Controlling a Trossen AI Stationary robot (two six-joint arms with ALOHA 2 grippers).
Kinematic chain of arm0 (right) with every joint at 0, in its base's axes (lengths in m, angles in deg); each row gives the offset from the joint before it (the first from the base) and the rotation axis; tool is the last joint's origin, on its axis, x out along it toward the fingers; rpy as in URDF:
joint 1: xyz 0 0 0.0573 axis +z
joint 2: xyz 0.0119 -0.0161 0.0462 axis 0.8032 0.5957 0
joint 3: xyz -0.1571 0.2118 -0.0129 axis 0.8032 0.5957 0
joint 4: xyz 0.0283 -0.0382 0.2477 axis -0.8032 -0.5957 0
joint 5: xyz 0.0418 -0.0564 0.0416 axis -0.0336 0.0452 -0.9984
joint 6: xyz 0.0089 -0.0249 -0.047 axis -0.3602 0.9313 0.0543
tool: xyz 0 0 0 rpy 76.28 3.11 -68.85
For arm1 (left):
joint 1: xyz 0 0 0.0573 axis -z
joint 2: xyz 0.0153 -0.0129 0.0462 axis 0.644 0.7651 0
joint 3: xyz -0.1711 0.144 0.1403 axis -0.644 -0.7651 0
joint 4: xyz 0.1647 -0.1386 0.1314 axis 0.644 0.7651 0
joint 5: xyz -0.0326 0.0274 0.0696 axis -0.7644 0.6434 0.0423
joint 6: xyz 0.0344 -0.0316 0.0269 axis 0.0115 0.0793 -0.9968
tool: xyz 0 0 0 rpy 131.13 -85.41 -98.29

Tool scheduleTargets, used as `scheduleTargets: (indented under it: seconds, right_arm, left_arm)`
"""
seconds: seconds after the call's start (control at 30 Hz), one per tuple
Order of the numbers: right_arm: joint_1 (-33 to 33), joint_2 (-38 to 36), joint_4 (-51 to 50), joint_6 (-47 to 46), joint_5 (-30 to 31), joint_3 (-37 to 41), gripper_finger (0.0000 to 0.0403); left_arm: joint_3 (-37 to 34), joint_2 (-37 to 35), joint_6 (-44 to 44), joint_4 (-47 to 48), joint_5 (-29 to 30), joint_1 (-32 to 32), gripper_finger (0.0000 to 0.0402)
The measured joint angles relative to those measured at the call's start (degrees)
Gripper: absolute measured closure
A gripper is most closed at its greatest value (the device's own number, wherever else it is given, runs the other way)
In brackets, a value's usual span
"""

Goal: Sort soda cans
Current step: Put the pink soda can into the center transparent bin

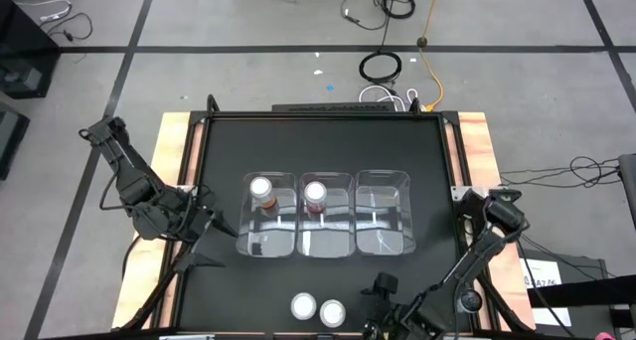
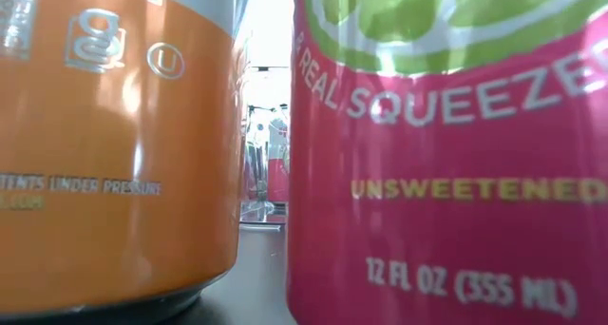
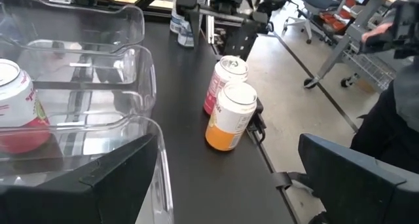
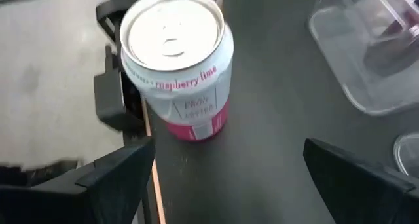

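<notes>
While both dark two-finger grippers stand empty, four small cylindrical soda cans show on the black table top. Three clear rectangular plastic bins sit side by side at the table's middle: the left bin, the middle bin and the right bin. An orange-sided can with a silvery-white top stands upright in the left bin, toward its 12 o'clock end. A red-sided can with a silvery-white top stands upright in the middle bin, also toward 12 o'clock. The right bin shows no can in the high view.

At the table's 6 o'clock edge two more cans stand upright just beside each other: a second orange-sided can and, at its 3 o'clock, a second red-sided can. In the low view they fill the picture, orange on one side and pink-red on the other, with a narrow gap between them.

The left gripper hovers at 9 o'clock of the left bin, its fingers spread wide and holding nothing; its wrist view looks past the bins to the pair of cans. The right gripper is low at the 6 o'clock edge, at 3 o'clock of the red-sided can. In its wrist view its fingers are spread wide apart with that can ahead of them, not touched
</notes>
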Motion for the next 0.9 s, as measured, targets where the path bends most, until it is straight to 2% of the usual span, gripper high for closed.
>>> scheduleTargets:
  seconds: [0.2, 0.37, 0.53, 0.9]
  right_arm:
    - [0.9, 3.1, 3.4, -1.9, 6.5, 0.0, 0.0018]
    - [1.1, 5.4, 7.0, -2.0, 7.5, 0.0, 0.0018]
    - [1.0, 7.1, 10.7, -1.5, 11.0, 0.0, 0.0018]
    - [0.8, 7.4, 15.4, 1.7, 9.3, 0.0, 0.0018]
  left_arm:
    - [0.0, 0.0, 0.0, -0.8, 0.3, 0.0, 0.0022]
    - [0.0, 0.0, 0.0, -1.1, 0.6, 0.0, 0.0022]
    - [0.0, 0.0, 0.0, -1.3, 1.3, 0.0, 0.0022]
    - [0.0, 0.0, 0.0, -1.3, 1.9, 0.0, 0.0022]
